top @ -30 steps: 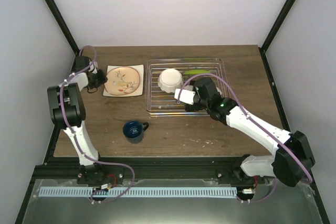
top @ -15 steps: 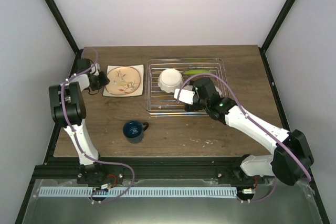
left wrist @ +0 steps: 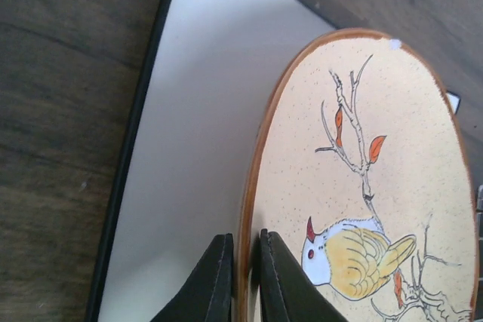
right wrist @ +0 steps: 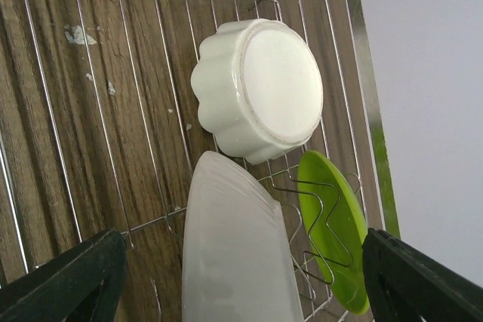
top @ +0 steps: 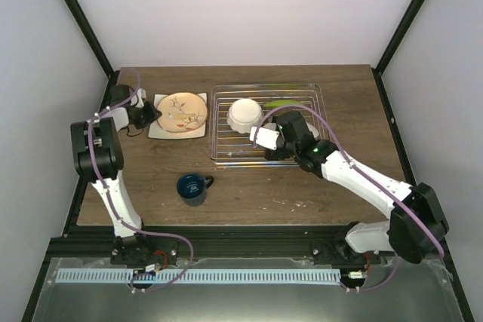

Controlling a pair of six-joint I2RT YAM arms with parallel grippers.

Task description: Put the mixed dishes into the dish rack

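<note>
Left gripper [left wrist: 243, 262] pinched on the beige floral round plate [left wrist: 355, 209]; right gripper [right wrist: 243, 235] spread wide over the dish rack [top: 226, 141].
Left fingers stood narrow, one on each face of the floral plate's brown rim, at the table's [top: 151, 179] far left. The gripped edge sat tilted up off the white square plate [left wrist: 204, 133] beneath it; could not tell whether the far edge rested on that plate. Right fingers were well apart and gripped no dish. Below them the small white scalloped bowl [right wrist: 260, 88] lay upside down on the rack's grid. The lime-green round plate [right wrist: 336, 224] stood on edge in the wire holder just beside it, along the rack's far side. The dark blue handled mug [top: 192, 188] sat upright on the bare wood, near the front and well apart from the rack.
</note>
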